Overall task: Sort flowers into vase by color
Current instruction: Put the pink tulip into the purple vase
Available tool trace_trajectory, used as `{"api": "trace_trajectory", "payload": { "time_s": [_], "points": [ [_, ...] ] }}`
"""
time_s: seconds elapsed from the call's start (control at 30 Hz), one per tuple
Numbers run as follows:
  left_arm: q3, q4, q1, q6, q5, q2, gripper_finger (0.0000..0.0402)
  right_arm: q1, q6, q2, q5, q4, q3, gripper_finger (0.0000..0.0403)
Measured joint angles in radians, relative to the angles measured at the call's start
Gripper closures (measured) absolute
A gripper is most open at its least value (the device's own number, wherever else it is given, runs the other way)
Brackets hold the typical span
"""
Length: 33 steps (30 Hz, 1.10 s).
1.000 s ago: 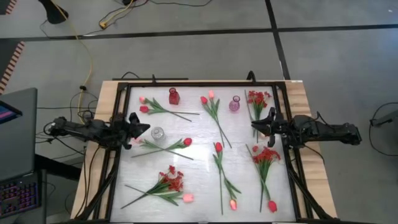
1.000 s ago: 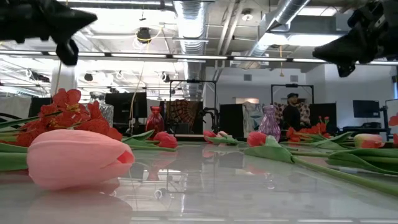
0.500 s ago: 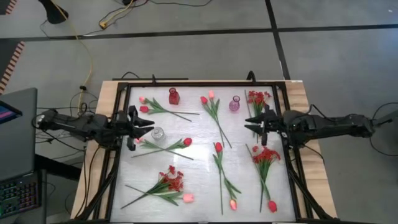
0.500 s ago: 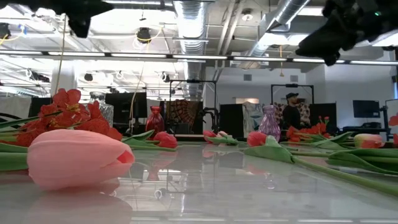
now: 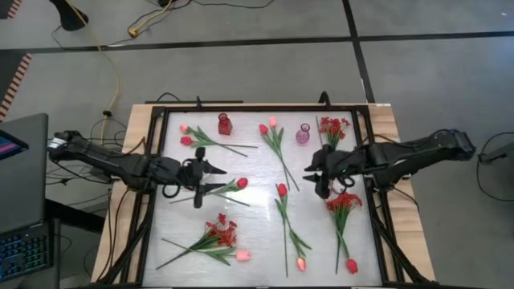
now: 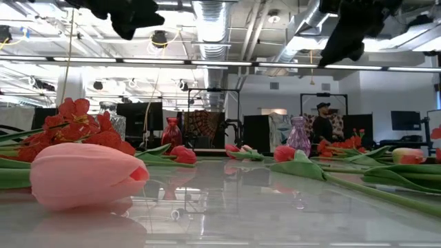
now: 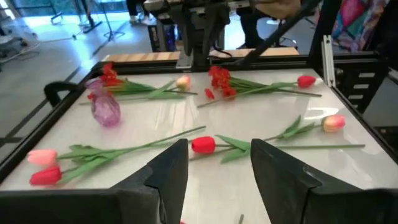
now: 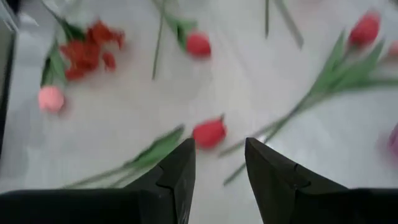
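Both grippers, left (image 5: 201,178) and right (image 5: 315,172), hover parted and empty over scattered flowers (image 5: 281,210); no readable writing.

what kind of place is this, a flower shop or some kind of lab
Most likely a robotics lab or workshop, not a shop: exposed ceiling ducts, a framed worktable on bare concrete floor, cables trailing across it, and artificial flowers as props.

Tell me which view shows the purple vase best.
The left wrist view: the purple vase stands whole and unobstructed, with its neck and rounded body clear on the white table. The high view shows it only from above, as a small spot. The low view shows it far off among flowers. The right wrist view may catch only its edge.
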Motion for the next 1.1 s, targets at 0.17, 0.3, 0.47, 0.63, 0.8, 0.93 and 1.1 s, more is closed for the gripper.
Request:
{"api": "trace_trajectory", "payload": {
  "time_s": [0.17, 0.3, 0.47, 0.63, 0.8, 0.93, 1.1],
  "points": [
    [0.001, 0.028, 0.0, 0.009, 0.006, 0.044, 0.0243, 0.08, 0.195, 0.138, -0.002, -0.094, 0.086, 0.0235],
    [0.001, 0.034, 0.0, 0.012, 0.006, 0.047, 0.0244, 0.138, 0.305, 0.236, -0.04, -0.097, 0.115, 0.0235],
    [0.001, 0.044, 0.0, 0.038, 0.006, 0.047, 0.0244, 0.191, 0.422, 0.344, -0.109, -0.108, 0.158, 0.0235],
    [0.001, 0.048, 0.0, 0.046, 0.006, 0.047, 0.0244, 0.231, 0.615, 0.419, -0.179, -0.205, 0.184, 0.0235],
    [0.001, 0.05, 0.0, 0.058, 0.006, 0.047, 0.0244, 0.288, 0.779, 0.459, -0.233, -0.239, 0.185, 0.0235],
    [0.001, 0.069, 0.0, 0.111, 0.006, 0.047, 0.0244, 0.323, 0.888, 0.463, -0.231, -0.248, 0.185, 0.0235],
    [0.001, 0.105, 0.0, 0.167, 0.033, 0.047, 0.0244, 0.354, 1.044, 0.463, -0.208, -0.349, 0.186, 0.0235]
  ]
}}
